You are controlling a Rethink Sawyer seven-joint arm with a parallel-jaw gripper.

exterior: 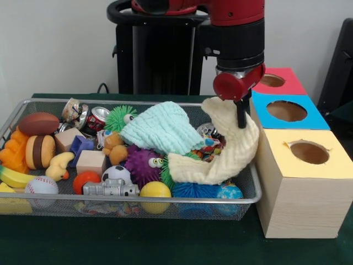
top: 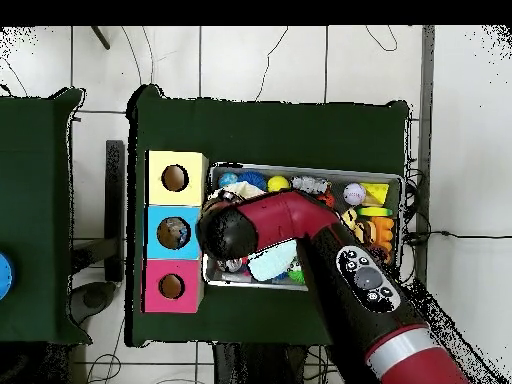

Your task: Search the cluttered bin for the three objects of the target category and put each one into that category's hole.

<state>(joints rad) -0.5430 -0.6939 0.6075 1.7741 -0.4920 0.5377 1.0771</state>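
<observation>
Wire bin (exterior: pixel 16 107), left to right: toys and balls, a mint knitted cloth (exterior: pixel 162 128), then a cream knitted cloth (exterior: pixel 229 152) draped at the right end beside the yellow-topped box (exterior: pixel 309 182). The pincer (exterior: pixel 241 117) pinches the cream cloth's upper fold. Judged light, limp and stretchy; best held at a bunched fold.

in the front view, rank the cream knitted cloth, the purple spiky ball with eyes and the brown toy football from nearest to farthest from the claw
1. Cream knitted cloth: right end of the wire bin, directly at the claw, which appears to be lifting it.
2. Purple spiky ball with eyes: middle of the bin, to the picture's left of the claw.
3. Brown toy football: far left end of the bin.
</observation>
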